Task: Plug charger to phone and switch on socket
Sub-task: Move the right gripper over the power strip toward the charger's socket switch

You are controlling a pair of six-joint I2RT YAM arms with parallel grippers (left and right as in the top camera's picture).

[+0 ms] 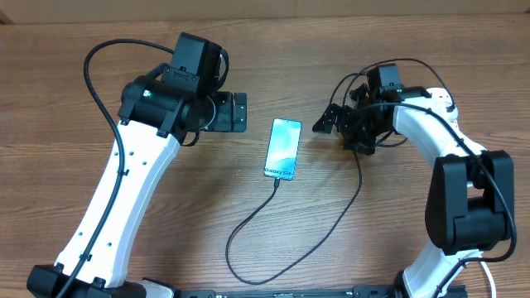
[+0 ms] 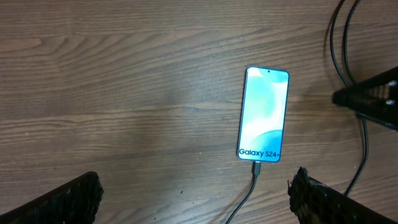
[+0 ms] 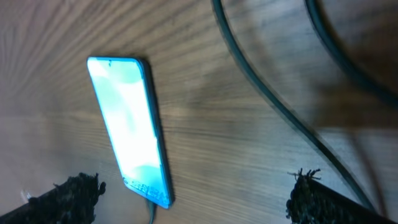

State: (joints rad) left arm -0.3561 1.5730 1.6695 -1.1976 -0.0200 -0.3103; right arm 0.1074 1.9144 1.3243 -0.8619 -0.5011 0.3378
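Observation:
The phone (image 1: 282, 149) lies screen up on the wooden table, its light blue screen lit. It also shows in the left wrist view (image 2: 264, 115) and the right wrist view (image 3: 127, 124). The charger's thin black cable (image 1: 248, 223) has its tip in the phone's bottom edge (image 2: 255, 168). It loops toward the front, then runs up under my right arm to the white plug beyond it. The socket is partly hidden by my right arm. My left gripper (image 1: 234, 112) (image 2: 196, 199) is open and empty, left of the phone. My right gripper (image 1: 329, 124) (image 3: 193, 199) is open and empty, right of the phone.
Black arm cables (image 1: 352, 83) arch over my right wrist, and dark cables (image 3: 267, 93) cross the right wrist view. My right gripper's tip shows at the right edge of the left wrist view (image 2: 373, 99). The table's far edge (image 1: 265, 8) runs along the top.

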